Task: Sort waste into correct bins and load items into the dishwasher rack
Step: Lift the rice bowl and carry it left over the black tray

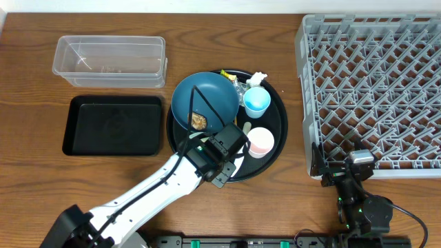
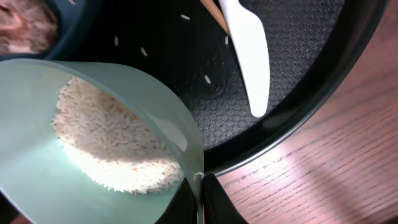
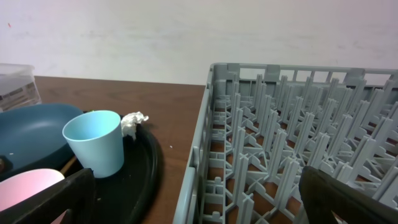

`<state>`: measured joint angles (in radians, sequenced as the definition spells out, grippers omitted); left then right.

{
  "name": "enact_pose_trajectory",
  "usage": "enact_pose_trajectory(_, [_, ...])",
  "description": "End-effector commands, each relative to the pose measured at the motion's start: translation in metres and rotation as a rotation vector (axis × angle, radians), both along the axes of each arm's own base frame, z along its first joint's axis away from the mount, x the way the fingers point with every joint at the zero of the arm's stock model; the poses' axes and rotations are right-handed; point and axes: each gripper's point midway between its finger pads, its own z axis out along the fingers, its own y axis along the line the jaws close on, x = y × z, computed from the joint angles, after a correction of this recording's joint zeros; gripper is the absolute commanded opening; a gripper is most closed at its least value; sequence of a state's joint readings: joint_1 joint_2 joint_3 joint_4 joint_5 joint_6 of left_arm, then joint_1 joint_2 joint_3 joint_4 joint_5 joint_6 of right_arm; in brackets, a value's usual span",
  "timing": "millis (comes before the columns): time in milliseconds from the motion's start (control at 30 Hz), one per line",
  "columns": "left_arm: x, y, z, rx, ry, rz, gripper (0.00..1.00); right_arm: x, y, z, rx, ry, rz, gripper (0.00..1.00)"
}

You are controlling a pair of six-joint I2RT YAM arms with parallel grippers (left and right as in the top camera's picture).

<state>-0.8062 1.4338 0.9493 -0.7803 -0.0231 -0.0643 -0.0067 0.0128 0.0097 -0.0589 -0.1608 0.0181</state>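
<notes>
The pale mint bowl (image 2: pixel 31 186), white rice grains (image 2: pixel 112 143) inside, is tilted at the edge of the round black tray (image 2: pixel 323 87), near the white knife (image 2: pixel 249 56). The left gripper (image 2: pixel 202 196) pinches its rim. The right gripper (image 1: pixel 358 164) is wide open beside the dishwasher rack (image 1: pixel 372 83).

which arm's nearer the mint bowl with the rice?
Left. The left fingers are shut on the mint bowl at its rim. The right fingers are open, off by the dishwasher rack near corner, apart from the bowl.
</notes>
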Motion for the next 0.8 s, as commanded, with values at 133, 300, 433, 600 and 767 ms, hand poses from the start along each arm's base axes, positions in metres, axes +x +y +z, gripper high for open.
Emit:
enact_pose_trajectory(133, [0.019,0.011,0.027,0.023,-0.126,0.006,0.06,0.000,-0.002,-0.002,0.011,0.007,-0.009,0.99])
enact_pose_trajectory(300, [0.033,0.025,0.047,-0.014,-0.180,0.052,0.06,0.000,-0.002,-0.002,0.011,0.007,-0.009,0.99])
enact_pose_trajectory(433, [0.052,0.042,0.064,-0.084,-0.230,0.147,0.06,0.000,-0.002,-0.002,0.011,0.007,-0.009,0.99])
enact_pose_trajectory(600, [0.080,0.063,0.087,-0.181,-0.314,0.259,0.06,0.000,-0.002,-0.002,0.011,0.007,-0.009,0.99])
enact_pose_trajectory(767, [0.105,0.088,0.099,-0.252,-0.366,0.366,0.06,0.000,-0.002,-0.002,0.011,0.007,-0.009,0.99])
